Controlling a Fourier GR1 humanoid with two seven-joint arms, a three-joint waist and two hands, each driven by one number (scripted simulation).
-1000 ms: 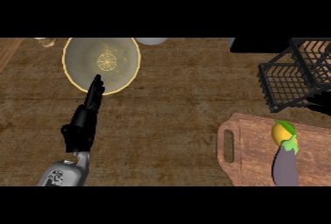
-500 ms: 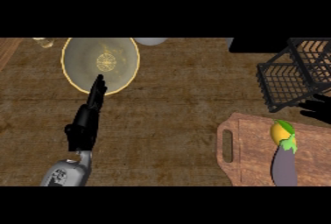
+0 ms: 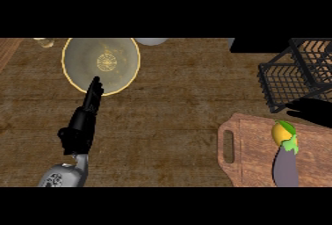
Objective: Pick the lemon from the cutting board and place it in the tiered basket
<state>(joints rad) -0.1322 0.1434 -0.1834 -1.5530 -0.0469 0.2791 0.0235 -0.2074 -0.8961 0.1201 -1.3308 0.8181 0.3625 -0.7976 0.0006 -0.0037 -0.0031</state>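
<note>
Lemon [image 3: 283, 132] on cutting board [image 3: 253, 151], touching eggplant [image 3: 286, 165]; no legible writing

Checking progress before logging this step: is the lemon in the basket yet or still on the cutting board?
Still on the cutting board: the lemon lies beside the eggplant, outside the basket.

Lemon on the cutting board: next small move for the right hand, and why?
Probably bring the right hand down and slightly left onto the lemon. The hand sits just above it at the cutting board's far edge, not touching, beside the tiered basket. The eggplant touches the lemon's near side, so approaching from above looks safest.
</note>
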